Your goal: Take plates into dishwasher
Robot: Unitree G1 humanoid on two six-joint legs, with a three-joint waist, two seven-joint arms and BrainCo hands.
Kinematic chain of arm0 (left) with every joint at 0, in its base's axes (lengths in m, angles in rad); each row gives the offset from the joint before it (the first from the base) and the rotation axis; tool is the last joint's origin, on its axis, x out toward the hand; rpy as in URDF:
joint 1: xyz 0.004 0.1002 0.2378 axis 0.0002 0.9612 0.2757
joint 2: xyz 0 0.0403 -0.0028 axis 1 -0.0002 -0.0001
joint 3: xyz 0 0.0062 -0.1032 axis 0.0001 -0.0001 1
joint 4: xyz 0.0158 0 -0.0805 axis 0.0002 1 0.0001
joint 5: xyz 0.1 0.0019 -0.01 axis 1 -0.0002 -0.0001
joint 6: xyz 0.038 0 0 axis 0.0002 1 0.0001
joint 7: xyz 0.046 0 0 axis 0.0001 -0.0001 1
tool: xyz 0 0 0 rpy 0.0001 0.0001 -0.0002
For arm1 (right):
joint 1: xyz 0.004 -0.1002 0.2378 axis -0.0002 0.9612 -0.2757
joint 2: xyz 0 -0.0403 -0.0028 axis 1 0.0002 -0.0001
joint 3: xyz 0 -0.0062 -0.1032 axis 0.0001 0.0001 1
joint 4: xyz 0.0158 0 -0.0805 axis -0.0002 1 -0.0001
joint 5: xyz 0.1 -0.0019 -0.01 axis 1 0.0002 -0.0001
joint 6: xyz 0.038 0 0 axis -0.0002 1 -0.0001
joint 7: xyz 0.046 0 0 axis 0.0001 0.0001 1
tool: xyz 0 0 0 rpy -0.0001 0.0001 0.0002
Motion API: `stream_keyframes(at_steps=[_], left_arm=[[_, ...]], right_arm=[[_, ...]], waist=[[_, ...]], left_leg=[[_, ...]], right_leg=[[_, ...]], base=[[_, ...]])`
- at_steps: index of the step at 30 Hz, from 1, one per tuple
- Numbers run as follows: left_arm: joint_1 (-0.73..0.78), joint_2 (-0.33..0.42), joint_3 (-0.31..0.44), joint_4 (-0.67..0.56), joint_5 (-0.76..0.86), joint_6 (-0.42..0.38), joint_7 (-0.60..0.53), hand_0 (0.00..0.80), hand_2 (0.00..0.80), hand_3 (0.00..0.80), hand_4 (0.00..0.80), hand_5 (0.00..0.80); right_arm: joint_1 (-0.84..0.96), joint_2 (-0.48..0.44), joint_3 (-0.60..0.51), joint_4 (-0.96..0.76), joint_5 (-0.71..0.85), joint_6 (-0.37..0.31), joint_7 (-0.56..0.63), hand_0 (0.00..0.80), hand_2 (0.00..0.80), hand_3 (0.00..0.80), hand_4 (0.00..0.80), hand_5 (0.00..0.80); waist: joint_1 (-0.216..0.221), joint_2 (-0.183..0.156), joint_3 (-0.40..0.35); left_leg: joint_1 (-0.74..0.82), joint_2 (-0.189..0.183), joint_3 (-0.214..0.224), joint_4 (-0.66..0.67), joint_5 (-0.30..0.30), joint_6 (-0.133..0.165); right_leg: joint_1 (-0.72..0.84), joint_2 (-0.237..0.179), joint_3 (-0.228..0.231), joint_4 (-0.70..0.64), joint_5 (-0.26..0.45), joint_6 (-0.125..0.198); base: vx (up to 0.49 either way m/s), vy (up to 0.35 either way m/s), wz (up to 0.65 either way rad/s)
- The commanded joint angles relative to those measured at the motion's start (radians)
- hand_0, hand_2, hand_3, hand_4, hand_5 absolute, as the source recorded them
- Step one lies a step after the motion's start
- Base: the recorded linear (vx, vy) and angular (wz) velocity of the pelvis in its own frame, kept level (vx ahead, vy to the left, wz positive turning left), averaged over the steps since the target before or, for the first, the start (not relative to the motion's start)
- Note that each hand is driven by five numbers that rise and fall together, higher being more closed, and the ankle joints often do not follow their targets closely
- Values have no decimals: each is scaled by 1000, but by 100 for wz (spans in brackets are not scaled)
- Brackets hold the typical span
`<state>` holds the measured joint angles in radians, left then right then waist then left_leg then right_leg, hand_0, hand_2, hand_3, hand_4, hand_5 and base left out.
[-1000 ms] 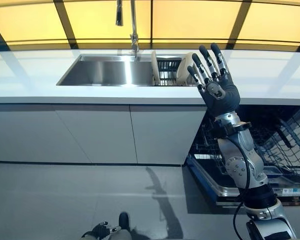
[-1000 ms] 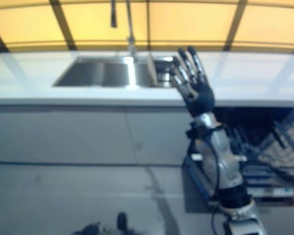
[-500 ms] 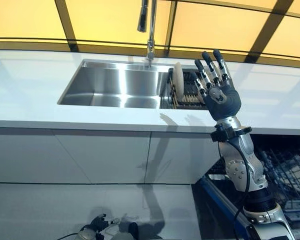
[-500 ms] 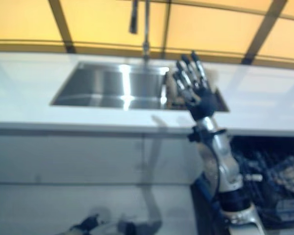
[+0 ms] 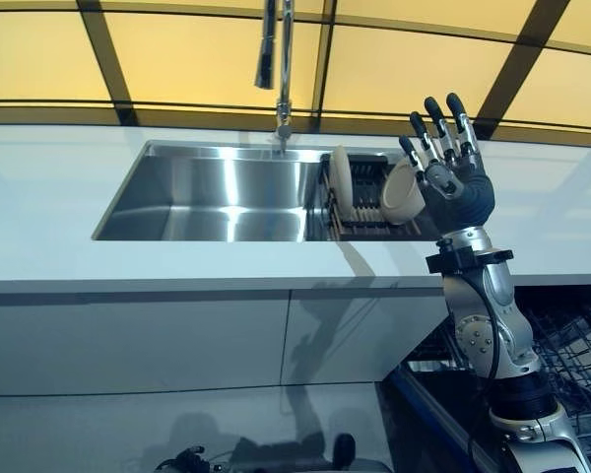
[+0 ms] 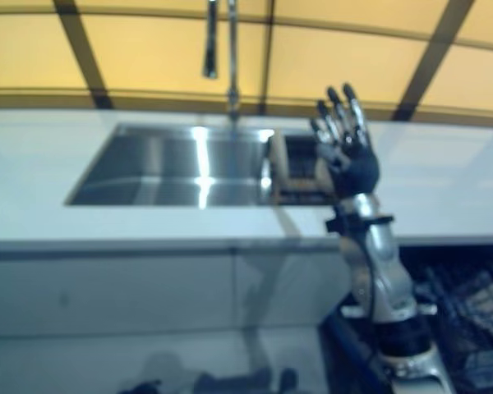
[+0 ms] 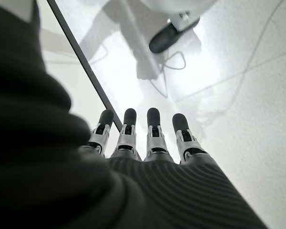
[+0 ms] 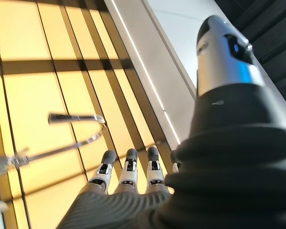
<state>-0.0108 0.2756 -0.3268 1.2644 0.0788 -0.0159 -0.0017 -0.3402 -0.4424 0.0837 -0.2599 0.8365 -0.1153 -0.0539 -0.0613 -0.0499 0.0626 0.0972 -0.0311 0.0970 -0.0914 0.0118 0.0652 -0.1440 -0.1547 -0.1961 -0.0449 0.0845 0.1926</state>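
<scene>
Seeing no legible print, I have the right robot hand (image 5: 451, 177) raised empty, fingers spread, before two round cream plates (image 5: 341, 183) racked in the steel sink (image 5: 207, 192).

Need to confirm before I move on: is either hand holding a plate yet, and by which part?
Nothing is held. The right hand is raised open near the plates in the sink rack; the left hand hangs open, empty.

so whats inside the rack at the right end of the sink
Two pale plates stand on edge in the dark rack: one at its left, one leaning at its right. The raised, open right robot hand covers the rack's right end, so anything there is hidden.
</scene>
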Motion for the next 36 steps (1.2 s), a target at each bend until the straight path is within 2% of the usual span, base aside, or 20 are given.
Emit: stream_keyframes(at_steps=[1, 5, 9, 11, 12, 13, 14, 15, 18, 19, 20, 22, 24, 26, 28, 29, 31, 33, 34, 36], left_arm=[[-23, 12, 8, 10, 72, -30, -8, 0, 0, 0, 0, 0], [-9, 20, 22, 22, 88, -34, -20, 0, 0, 0, 0, 0], [-4, 30, 38, 33, 78, -35, -24, 0, 0, 0, 0, 0], [11, 31, 61, 50, 63, -51, -28, 0, 0, 0, 0, 0], [17, 29, 66, 52, 66, -59, -34, 0, 0, 0, 0, 0], [26, 23, 67, 39, 62, -67, -42, 0, 0, 0, 0, 0], [28, 17, 67, 30, 56, -72, -43, 0, 0, 0, 0, 0], [29, 12, 65, 22, 50, -74, -43, 0, 0, 0, 0, 0], [31, -4, 57, -4, 34, -80, -28, 0, 0, 0, 0, 0], [30, -11, 49, -18, 23, -78, -17, 0, 0, 0, 0, 0], [28, -15, 43, -31, 17, -80, -11, 0, 0, 0, 0, 0], [19, -16, 32, -80, 23, -65, -14, 0, 0, 0, 0, 0], [9, -14, 22, -114, 10, -59, -12, 0, 0, 0, 0, 0], [-4, -9, 23, -122, 6, -56, -21, 0, 0, 0, 0, 0], [-12, -9, 20, -119, 21, -48, -29, 0, 0, 0, 0, 0], [-12, -11, 17, -117, 25, -44, -29, 0, 0, 0, 0, 0], [-9, -17, 8, -108, 34, -40, -23, 0, 0, 0, 0, 0], [-3, -18, 13, -89, 46, -50, -21, 0, 0, 0, 0, 0], [-1, -16, 17, -72, 48, -54, -19, 0, 0, 0, 0, 0], [-2, -12, 12, -61, 44, -46, -21, 0, 0, 0, 0, 0]], right_arm=[[-70, -44, -99, -30, -23, -36, -5, 0, 0, 0, 0, 0], [-41, -43, -117, -44, -14, -22, 9, 0, 0, 0, 0, 0], [-36, -30, -104, -38, -15, -40, 20, 0, 0, 0, 0, 0], [-39, -27, -105, -23, 3, -21, 29, 0, 0, 0, 0, 0], [-38, -27, -102, -21, 4, -16, 33, 0, 0, 0, 0, 0], [-32, -34, -94, -19, 13, -9, 29, 0, 0, 0, 0, 0], [-26, -36, -92, -24, 12, -5, 31, 0, 0, 0, 0, 0], [-18, -42, -94, -29, 13, -2, 37, 0, 0, 0, 0, 0], [-17, -58, -93, -32, 2, 13, 39, 0, 0, 0, 0, 0], [-21, -68, -88, -28, -7, 20, 35, 0, 0, 0, 0, 0], [-21, -75, -85, -29, -9, 26, 30, 0, 0, 0, 0, 0], [-14, -90, -87, -28, -21, 24, 12, 0, 0, 0, 0, 0], [-21, -100, -89, -15, -30, 19, -3, 0, 0, 0, 0, 0], [-35, -102, -84, -10, -56, 28, -32, 0, 0, 0, 0, 0], [-44, -112, -93, -2, -73, 45, -67, 0, 0, 0, 0, 0], [-42, -116, -97, 2, -74, 49, -78, 0, 0, 0, 0, 0], [-36, -127, -100, 19, -85, 49, -105, 0, 0, 0, 0, 0], [-35, -137, -100, 43, -91, 47, -112, 0, 0, 0, 0, 0], [-34, -137, -99, 66, -103, 47, -103, 0, 0, 0, 0, 0], [-16, -135, -113, 70, -109, 54, -102, 0, 0, 0, 0, 0]], waist=[[4, 13, 35], [-4, 19, 42], [-11, 10, 53], [-12, 5, 32], [-16, 12, 21], [-22, 26, 4], [-25, 33, -3], [-27, 39, -10], [-25, 38, -20], [-18, 27, -20], [-11, 16, -15], [10, -7, 4], [26, -15, 23], [39, -12, 31], [56, -5, 33], [62, -4, 36], [74, 0, 40], [79, -5, 36], [76, -2, 27], [66, 2, 14]], left_leg=[[58, -39, -28, 4, -71, -32], [98, -36, -66, 4, -87, -28], [145, -34, -80, 54, -157, -30], [184, -19, -79, 107, -206, -54], [199, -3, -71, 126, -204, -73], [214, 36, -52, 183, -144, -109], [212, 51, -40, 212, -112, -123], [196, 67, -35, 275, -46, -141], [140, 78, -43, 464, 80, -188], [85, 73, -44, 576, 129, -202], [25, 68, -40, 663, 141, -205], [-118, 86, -24, 763, 103, -191], [-156, 121, -10, 656, 55, -168], [-139, 148, 6, 433, 45, -156], [-143, 147, 7, 180, 49, -160], [-136, 141, 0, 123, 58, -163], [-149, 123, -30, 72, 90, -166], [-153, 100, -49, 92, 70, -150], [-128, 93, -55, 57, 61, -141], [-102, 82, -39, 41, 55, -128]], right_leg=[[-63, 46, 34, -24, 140, -46], [-94, 47, 62, -32, 153, -48], [-110, 15, 64, 29, 178, -54], [-79, 3, 45, 71, 157, -54], [-65, 8, 41, 82, 138, -58], [-41, 20, 29, 87, 114, -74], [-26, 25, 21, 87, 100, -82], [-5, 38, 22, 79, 87, -95], [57, 60, 28, 47, 60, -134], [84, 61, 32, 37, 48, -152], [103, 56, 33, 36, 38, -165], [147, 38, 30, 33, 19, -179], [179, 30, 42, 24, 5, -167], [208, 30, 47, 6, -9, -147], [239, 33, 56, -18, -18, -122], [250, 33, 58, -23, -22, -117], [272, 39, 79, -26, -32, -112], [280, 32, 94, -33, -37, -106], [277, 25, 97, -35, -36, -95], [273, 13, 96, -36, -29, -79]], base=[[333, -134, 32], [380, -197, 32], [364, -242, 0], [451, -276, -1], [486, -270, 9], [461, -264, 11], [434, -277, 15], [355, -251, 10], [305, -226, 12], [236, -198, 4], [209, -192, 1], [156, -122, -3], [158, 8, -4], [192, 134, -13], [212, 185, -10], [179, 175, 1], [134, 184, -3], [93, 219, -19], [95, 273, -60], [85, 269, -67]])
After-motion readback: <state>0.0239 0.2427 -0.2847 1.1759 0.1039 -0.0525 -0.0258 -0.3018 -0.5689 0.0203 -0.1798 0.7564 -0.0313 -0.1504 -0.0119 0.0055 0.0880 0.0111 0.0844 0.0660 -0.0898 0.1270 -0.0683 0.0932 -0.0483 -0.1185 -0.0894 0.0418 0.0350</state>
